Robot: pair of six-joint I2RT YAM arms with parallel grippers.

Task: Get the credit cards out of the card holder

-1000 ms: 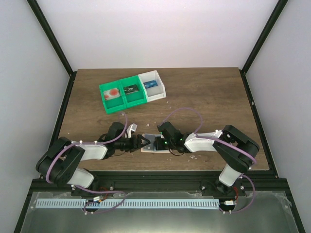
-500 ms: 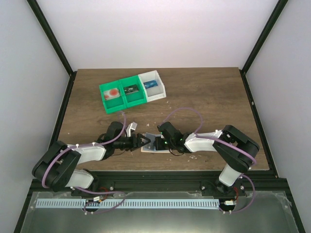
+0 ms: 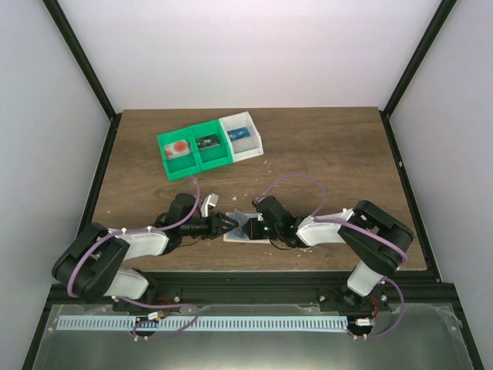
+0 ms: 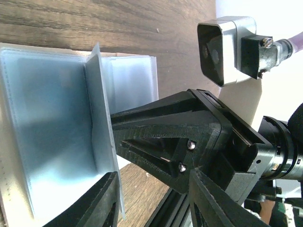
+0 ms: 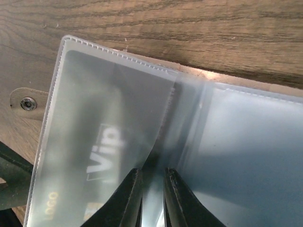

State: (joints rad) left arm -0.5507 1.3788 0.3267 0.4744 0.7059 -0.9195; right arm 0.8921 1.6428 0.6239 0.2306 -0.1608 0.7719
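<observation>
Your card holder lies open at the middle of the table's near edge, directly between the two arms. As far as the overhead view shows, its long axis runs along that edge. The right gripper has its fingers drawn almost together on the fold of the clear inner sleeves — a slightly open tip that pushes against the raised sleeve leaf, pinching nothing. Just beside that tip one credit card sits inside a sleeve, pale and marked "Vip", with its length running roughly parallel to those fingers. You cannot tell which end of the sleeve is open. The left gripper meets the holder from the table's left side. Its jaws are part open and grip nothing visible, and an upright sleeve leaf stands just beside one finger. So the left arm looks like the free one — probably the one to draw the card out lengthwise while the right pushes against the leaf.
</observation>
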